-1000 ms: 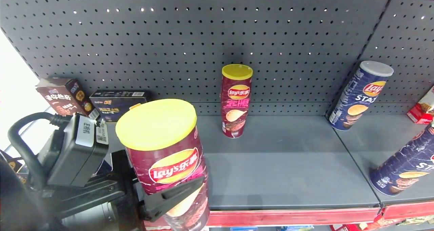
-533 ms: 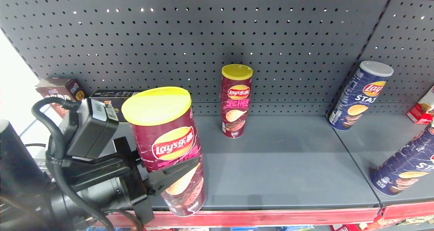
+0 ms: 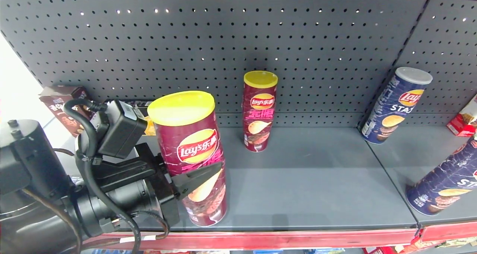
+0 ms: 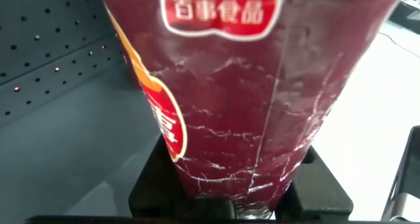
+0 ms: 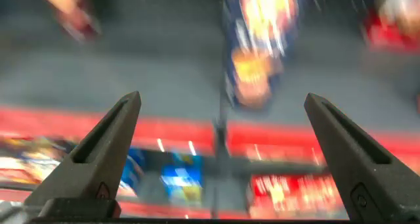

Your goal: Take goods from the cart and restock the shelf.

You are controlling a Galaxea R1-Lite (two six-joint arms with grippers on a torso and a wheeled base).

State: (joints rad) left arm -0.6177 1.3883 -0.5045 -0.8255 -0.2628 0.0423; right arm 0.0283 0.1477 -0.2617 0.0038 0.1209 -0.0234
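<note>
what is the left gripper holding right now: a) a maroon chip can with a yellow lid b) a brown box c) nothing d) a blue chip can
a: the left gripper is shut on the maroon chip can, whose yellow lid is up, at the front of the shelf.

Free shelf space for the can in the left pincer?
Widest bare patch: shelf front-centre, between the held red can, the standing red can behind and the front blue can. Also bare between standing red can and rear blue can. Crowded: left rear, boxes.
</note>
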